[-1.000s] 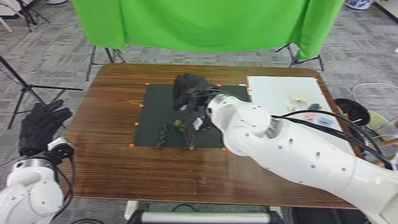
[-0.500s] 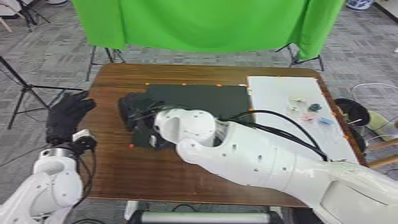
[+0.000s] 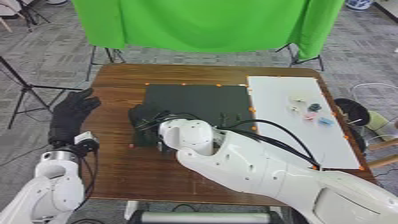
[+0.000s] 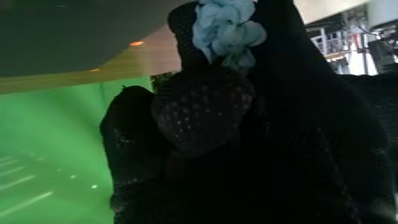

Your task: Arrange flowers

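Right wrist view: a light blue flower (image 4: 227, 30) stands out past the tip of the thumb, against black glove; behind it are the mat and the green cloth (image 4: 53, 150).
Head view: the right hand (image 3: 147, 117) is at the left part of the dark mat (image 3: 200, 95), palm hidden by its own wrist and cables; the white board (image 3: 311, 145) lies on the table's right side.
Flower's look: pale blue, several soft rounded petals overlapping in a loose, ruffled clump, paler where the light catches them; its lower end is tucked into the glove.
Flower's place: in the right hand, between thumb and fingers.
Right fingers: closed in on the flower, pinching it.
Left hand (image 3: 73, 112): at the table's (image 3: 133, 180) left edge, fingers partly curled and only slightly spread, holding nothing.
Board: small blossoms near its far right part, two cream (image 3: 298, 98), one dark (image 3: 314, 107), one pink (image 3: 309, 116), one blue (image 3: 326, 121), lying close together.
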Motion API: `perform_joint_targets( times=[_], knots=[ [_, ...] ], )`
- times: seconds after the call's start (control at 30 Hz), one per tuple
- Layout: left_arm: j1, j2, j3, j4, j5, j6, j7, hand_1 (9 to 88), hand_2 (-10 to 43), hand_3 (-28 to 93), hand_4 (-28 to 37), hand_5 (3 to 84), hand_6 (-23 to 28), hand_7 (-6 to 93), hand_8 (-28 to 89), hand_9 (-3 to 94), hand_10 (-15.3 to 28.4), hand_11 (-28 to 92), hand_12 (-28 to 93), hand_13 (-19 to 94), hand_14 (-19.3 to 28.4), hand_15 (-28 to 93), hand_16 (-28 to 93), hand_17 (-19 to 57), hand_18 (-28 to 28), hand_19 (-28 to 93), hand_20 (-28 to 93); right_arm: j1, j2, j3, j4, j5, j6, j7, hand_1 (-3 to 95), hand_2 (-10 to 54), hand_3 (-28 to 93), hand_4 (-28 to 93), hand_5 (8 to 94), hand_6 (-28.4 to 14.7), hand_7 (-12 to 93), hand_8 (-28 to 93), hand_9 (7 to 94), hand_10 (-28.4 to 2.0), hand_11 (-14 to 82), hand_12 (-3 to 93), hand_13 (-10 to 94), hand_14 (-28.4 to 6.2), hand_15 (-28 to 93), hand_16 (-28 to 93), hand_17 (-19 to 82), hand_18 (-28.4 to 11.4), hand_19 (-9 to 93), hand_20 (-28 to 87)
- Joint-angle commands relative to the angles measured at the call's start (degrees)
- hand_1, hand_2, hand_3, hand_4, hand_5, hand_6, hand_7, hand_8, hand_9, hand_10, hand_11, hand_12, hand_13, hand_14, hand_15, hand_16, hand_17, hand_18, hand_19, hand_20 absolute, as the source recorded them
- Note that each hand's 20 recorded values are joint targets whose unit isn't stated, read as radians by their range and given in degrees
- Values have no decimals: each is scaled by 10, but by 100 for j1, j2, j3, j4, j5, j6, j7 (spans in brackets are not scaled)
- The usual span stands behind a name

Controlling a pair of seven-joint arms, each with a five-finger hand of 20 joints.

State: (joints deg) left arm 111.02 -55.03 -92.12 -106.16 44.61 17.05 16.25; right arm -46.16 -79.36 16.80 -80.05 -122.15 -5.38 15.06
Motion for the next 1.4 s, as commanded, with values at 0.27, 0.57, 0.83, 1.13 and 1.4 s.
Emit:
perform_joint_targets(
  times=[0.27,0.57,0.83,1.13,1.4],
  knots=[
    [1187,-608,-423,-196,141,-15,215,179,-12,722,-283,519,13,173,-81,524,133,226,133,408,160,223,-12,75,109,107,175,54,16,18,126,-249,264,227,581,-95,611,-158,770,12,226,28,840,-113,55,252,937,-22,532,311,671,-96,932,440],
    [1582,-908,-614,-315,218,-150,241,187,-72,745,-282,517,10,177,-82,523,131,223,136,409,159,217,-7,76,108,103,178,18,141,128,56,-133,-82,343,533,-88,620,-138,712,12,229,25,768,-116,101,191,934,-22,508,335,660,-98,932,428],
    [1493,-983,-864,-207,269,-430,33,206,-94,750,-283,516,8,180,-84,523,129,222,137,410,157,214,-5,78,107,96,179,60,277,176,-196,12,-646,548,378,-95,709,-130,579,34,182,-112,698,-129,107,154,924,-24,506,328,653,-104,932,438],
    [1486,-992,-958,-193,329,-575,-44,213,-95,747,-282,514,6,183,-84,522,128,221,137,409,157,214,-4,78,108,92,180,354,650,279,-847,270,-1140,725,305,-95,688,-126,520,39,150,-106,636,-154,83,146,912,-31,492,318,633,-117,932,431],
    [1740,-744,-587,-642,499,-189,328,216,-95,747,-282,512,5,185,-86,522,128,221,138,410,157,212,-4,81,107,93,183,627,1053,639,-1609,834,-835,751,285,-95,678,-115,502,40,134,-97,607,-165,79,136,909,-34,484,314,628,-116,932,415]
  ],
)
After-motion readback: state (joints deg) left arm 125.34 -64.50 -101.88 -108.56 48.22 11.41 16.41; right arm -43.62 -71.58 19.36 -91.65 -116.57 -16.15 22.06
